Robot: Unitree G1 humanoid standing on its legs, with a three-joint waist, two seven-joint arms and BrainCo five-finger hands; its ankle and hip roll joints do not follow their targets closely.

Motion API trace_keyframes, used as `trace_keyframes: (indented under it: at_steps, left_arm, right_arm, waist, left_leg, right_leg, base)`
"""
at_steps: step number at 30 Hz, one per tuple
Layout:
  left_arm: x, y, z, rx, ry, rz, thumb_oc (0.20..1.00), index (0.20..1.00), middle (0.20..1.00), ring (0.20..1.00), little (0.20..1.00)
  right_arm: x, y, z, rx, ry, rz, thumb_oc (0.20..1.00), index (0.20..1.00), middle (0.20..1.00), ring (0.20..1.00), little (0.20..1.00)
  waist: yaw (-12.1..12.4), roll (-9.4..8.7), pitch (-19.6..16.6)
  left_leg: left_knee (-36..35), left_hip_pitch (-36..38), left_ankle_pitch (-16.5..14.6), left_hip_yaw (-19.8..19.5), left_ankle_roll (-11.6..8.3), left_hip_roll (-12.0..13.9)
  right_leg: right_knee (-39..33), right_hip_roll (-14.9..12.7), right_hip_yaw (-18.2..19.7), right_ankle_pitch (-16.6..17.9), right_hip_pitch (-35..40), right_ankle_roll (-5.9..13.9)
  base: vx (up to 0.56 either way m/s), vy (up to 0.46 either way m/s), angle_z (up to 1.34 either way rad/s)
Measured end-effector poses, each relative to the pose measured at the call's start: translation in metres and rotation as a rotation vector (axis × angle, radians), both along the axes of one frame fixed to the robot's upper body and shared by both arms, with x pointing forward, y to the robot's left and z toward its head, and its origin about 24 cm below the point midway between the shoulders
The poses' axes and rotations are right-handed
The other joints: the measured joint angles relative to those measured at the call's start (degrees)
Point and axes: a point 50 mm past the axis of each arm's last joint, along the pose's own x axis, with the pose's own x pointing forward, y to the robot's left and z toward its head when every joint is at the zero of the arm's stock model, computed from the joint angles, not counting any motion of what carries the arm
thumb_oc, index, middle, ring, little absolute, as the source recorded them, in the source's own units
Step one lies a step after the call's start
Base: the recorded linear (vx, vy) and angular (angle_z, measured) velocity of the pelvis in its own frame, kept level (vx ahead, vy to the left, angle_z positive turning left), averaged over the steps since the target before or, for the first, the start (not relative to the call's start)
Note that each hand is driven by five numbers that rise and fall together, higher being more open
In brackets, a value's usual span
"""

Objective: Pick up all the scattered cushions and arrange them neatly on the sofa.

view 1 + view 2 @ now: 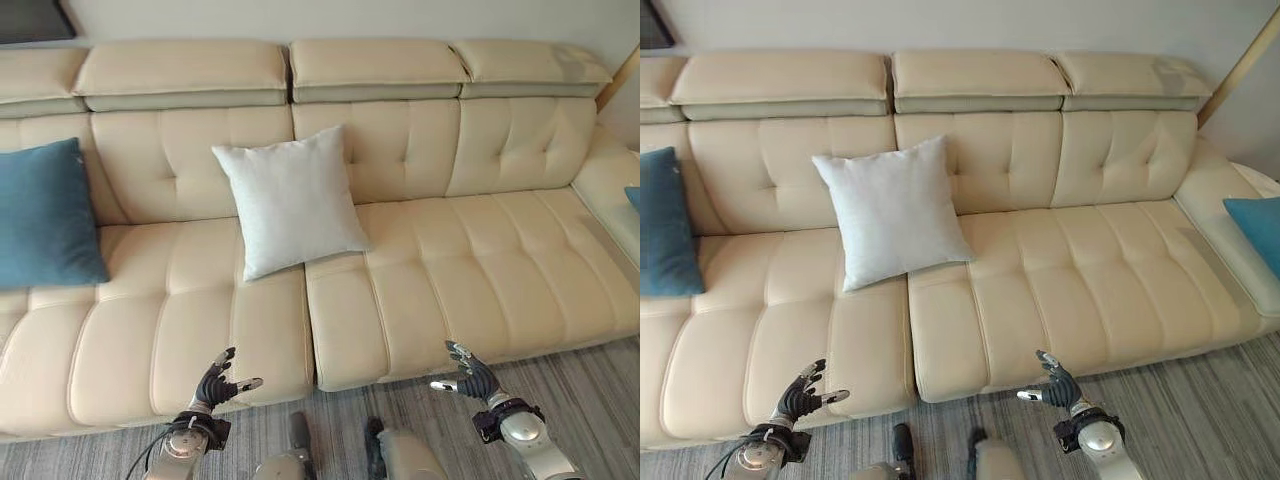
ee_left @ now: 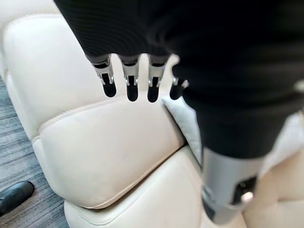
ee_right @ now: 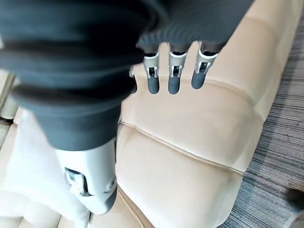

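Leaning upright against sofa (image 1: 470, 290) backrest at centre: white cushion (image 1: 292, 199). Blue cushion (image 1: 42, 214) stands at L end; second blue cushion (image 1: 1258, 226) lies on R chaise. L hand (image 1: 216, 381) & R hand (image 1: 470, 373) hover before seat front, fingers extended, both empty

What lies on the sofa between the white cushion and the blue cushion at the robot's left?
Nothing: between the white cushion and the blue cushion, the left eye view shows bare cream sofa seat and backrest.
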Motion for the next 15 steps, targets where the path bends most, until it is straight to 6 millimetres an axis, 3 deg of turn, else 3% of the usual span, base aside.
trace_keyframes:
  at_steps: [2, 3, 4, 5, 7, 8, 9, 11, 12, 15]
  left_arm:
    - [-0.011, 0.004, -0.004, 0.013, 0.030, 0.011, 1.000, 1.000, 1.000, 1.000, 1.000]
    - [-0.011, 0.002, -0.005, 0.004, 0.034, 0.016, 1.000, 1.000, 1.000, 1.000, 1.000]
    - [-0.010, -0.003, -0.006, -0.008, 0.028, 0.014, 1.000, 1.000, 1.000, 1.000, 1.000]
    - [-0.011, -0.003, -0.005, -0.011, 0.022, 0.014, 1.000, 1.000, 1.000, 1.000, 1.000]
    - [-0.011, -0.004, -0.004, -0.011, 0.019, 0.013, 1.000, 1.000, 1.000, 1.000, 1.000]
    - [-0.010, -0.005, -0.004, -0.013, 0.018, 0.008, 1.000, 1.000, 1.000, 1.000, 1.000]
    - [-0.007, -0.006, -0.003, -0.015, 0.015, -0.002, 1.000, 1.000, 1.000, 1.000, 1.000]
    - [-0.008, -0.007, -0.005, -0.022, 0.027, -0.004, 1.000, 1.000, 1.000, 1.000, 1.000]
    - [-0.007, -0.008, -0.005, -0.025, 0.025, -0.003, 1.000, 1.000, 1.000, 1.000, 1.000]
    - [-0.007, -0.009, -0.005, -0.034, 0.023, 0.000, 1.000, 1.000, 1.000, 1.000, 1.000]
  right_arm:
    - [-0.001, 0.003, -0.001, 0.017, -0.003, -0.004, 1.000, 1.000, 1.000, 1.000, 1.000]
    - [-0.002, 0.002, -0.002, 0.018, 0.003, -0.013, 1.000, 1.000, 1.000, 1.000, 1.000]
    - [-0.005, 0.000, -0.004, 0.013, 0.016, -0.018, 1.000, 1.000, 1.000, 1.000, 1.000]
    - [-0.011, 0.002, -0.007, 0.018, 0.029, -0.015, 1.000, 1.000, 1.000, 1.000, 1.000]
    - [-0.016, 0.003, -0.006, 0.023, 0.028, -0.014, 1.000, 1.000, 1.000, 1.000, 1.000]
    - [-0.019, 0.001, -0.008, 0.018, 0.042, -0.019, 1.000, 1.000, 1.000, 1.000, 1.000]
    - [-0.019, -0.002, -0.008, 0.013, 0.043, -0.027, 1.000, 1.000, 1.000, 1.000, 1.000]
    - [-0.016, -0.009, -0.004, 0.004, 0.026, -0.049, 1.000, 1.000, 1.000, 1.000, 1.000]
    - [-0.017, -0.013, -0.003, -0.007, 0.026, -0.055, 1.000, 1.000, 1.000, 1.000, 1.000]
    - [-0.011, -0.019, 0.002, -0.012, -0.001, -0.074, 1.000, 1.000, 1.000, 1.000, 1.000]
  waist:
    - [0.57, -0.49, -0.50]
    - [0.12, 0.18, -0.31]
    - [0.37, 1.27, -0.37]
    - [0.98, 1.82, -0.23]
    - [1.40, 1.17, -0.08]
    - [1.21, 0.36, 0.34]
    - [0.92, -1.09, 0.74]
    - [-0.07, -2.62, 0.76]
    - [-1.10, -2.01, 0.60]
    - [-1.98, 0.01, -0.01]
  left_leg:
    - [-1.00, -1.40, 3.29, -2.61, -4.37, -0.14]
    - [-1.09, -2.97, 4.44, -4.19, -6.02, 0.74]
    - [-1.91, -4.21, 4.67, -5.32, -6.78, 2.16]
    - [-1.79, -6.54, 3.94, -6.36, -7.95, 4.38]
    - [-1.35, -8.58, -0.70, -6.87, -11.68, 5.70]
    - [-0.23, -9.47, -4.08, -6.99, -12.44, 5.43]
    - [2.75, -10.63, -3.28, -8.05, -11.13, 3.88]
    - [8.88, -8.44, -4.10, -9.03, -10.45, 0.02]
    - [8.75, -5.78, -4.18, -9.23, -10.28, -0.53]
    - [3.02, 2.17, -4.04, -10.92, -9.82, -0.96]
  right_leg:
    - [-11.70, 0.81, -0.92, -2.47, 5.37, -2.41]
    - [-16.93, 2.57, -1.02, -2.34, 6.88, -6.57]
    - [-19.08, 5.00, -0.89, -0.64, 7.14, -7.08]
    - [-20.51, 8.00, -1.21, 1.61, 5.77, -10.08]
    - [-20.29, 8.94, -2.48, 3.19, 3.93, -13.30]
    - [-20.22, 8.12, -3.79, 4.30, 2.69, -15.03]
    - [-20.62, 6.84, -3.80, 4.31, 2.28, -15.96]
    - [-23.05, 4.46, -3.03, 6.10, 2.74, -15.62]
    - [-23.92, 4.72, -2.13, 7.38, 3.08, -13.74]
    - [-25.81, 6.20, -0.78, 9.00, 3.60, -12.90]
  base:
    - [-0.16, -0.294, 0.12]
    - [-0.15, -0.266, 0.39]
    - [-0.15, -0.235, 0.53]
    - [-0.22, -0.196, 0.33]
    - [-0.22, -0.109, 0.28]
    - [-0.13, -0.035, 0.31]
    - [-0.06, -0.015, 0.21]
    - [-0.03, 0.011, 0.10]
    - [0.01, 0.032, -0.13]
    - [0.06, 0.041, -0.26]
